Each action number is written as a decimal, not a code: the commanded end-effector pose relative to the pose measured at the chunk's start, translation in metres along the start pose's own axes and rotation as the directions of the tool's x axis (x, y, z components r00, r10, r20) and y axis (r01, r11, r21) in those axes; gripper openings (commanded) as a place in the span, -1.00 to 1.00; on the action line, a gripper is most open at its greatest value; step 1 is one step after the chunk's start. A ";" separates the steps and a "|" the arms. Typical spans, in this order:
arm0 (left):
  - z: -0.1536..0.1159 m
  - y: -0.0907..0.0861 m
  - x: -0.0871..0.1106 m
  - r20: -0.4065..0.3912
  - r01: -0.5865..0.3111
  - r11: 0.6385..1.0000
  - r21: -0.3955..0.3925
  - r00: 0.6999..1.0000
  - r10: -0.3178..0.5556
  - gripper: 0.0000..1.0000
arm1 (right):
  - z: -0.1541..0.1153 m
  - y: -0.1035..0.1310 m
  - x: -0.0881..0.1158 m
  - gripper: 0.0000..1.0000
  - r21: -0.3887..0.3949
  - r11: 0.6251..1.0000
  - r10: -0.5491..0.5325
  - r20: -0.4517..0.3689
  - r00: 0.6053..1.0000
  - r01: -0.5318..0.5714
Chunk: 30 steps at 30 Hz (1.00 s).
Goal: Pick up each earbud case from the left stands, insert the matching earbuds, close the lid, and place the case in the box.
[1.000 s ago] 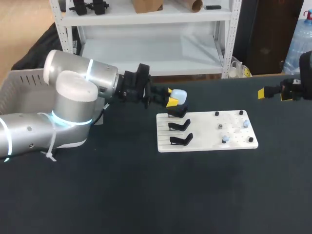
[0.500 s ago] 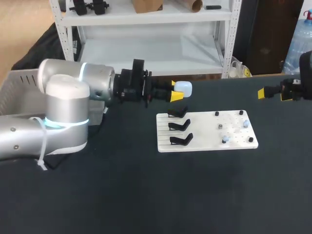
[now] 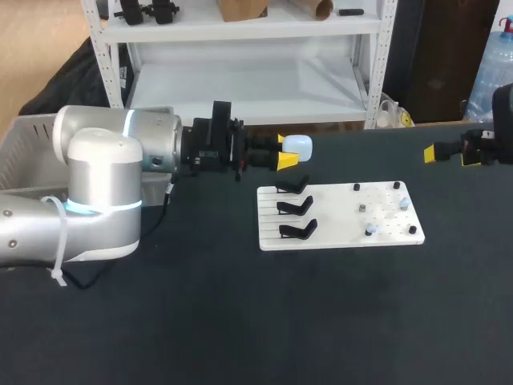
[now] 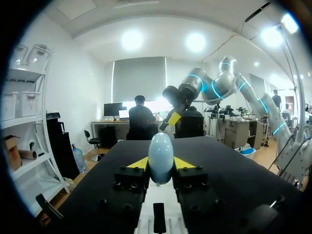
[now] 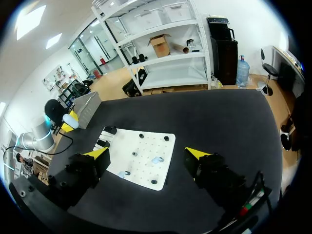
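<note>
Pale blue earbud case (image 3: 297, 145) sits pinched between the yellow tips of the left hand (image 3: 287, 151), held off the black counter (image 3: 240, 321), just beyond the three black stands (image 3: 295, 208) on the white board (image 3: 337, 228). Right hand (image 3: 450, 152) hangs well apart, fingers spread, gripping nothing

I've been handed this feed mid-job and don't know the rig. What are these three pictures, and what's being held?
These are two robot arms at a black table. The head view looks down from above and behind. Each round picture comes from a camera on one arm's wrist. The left tool is shut on a pale blue rounded earbud case, held in the air near a white flat board. The board carries three empty black stands and small pale earbuds. The right tool is open and empty. A grey box sits far left.
</note>
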State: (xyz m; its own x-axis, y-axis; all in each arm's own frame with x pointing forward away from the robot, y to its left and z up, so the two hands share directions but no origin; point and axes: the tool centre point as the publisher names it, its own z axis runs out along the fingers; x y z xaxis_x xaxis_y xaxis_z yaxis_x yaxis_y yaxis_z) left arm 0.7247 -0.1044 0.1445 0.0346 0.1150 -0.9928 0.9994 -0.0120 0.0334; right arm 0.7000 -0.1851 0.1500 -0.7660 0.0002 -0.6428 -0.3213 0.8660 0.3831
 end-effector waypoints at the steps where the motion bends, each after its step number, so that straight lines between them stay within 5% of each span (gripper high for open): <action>1: 0.000 -0.002 0.000 0.002 -0.002 1.000 -0.012 1.000 0.002 -1.00 | 0.000 0.000 0.000 1.00 0.000 1.000 0.000 0.000 1.000 0.000; 19: 0.003 -0.003 0.000 0.011 0.000 1.000 -0.012 1.000 0.000 -1.00 | 0.000 0.000 0.000 1.00 0.000 1.000 0.000 0.000 1.000 0.000; 30: 0.017 -0.008 0.004 0.037 0.020 0.997 0.074 0.999 -0.023 -1.00 | 0.001 0.039 0.035 1.00 -0.065 0.997 -0.049 -0.036 0.998 0.046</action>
State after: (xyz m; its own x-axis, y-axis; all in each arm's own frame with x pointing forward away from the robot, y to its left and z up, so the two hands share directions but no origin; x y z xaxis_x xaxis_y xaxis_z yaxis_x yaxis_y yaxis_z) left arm 0.7089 -0.1172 0.1400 0.0126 0.0766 -0.9970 0.9980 -0.0626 0.0078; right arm 0.6713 -0.1522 0.1414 -0.7743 -0.0599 -0.6299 -0.3803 0.8397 0.3877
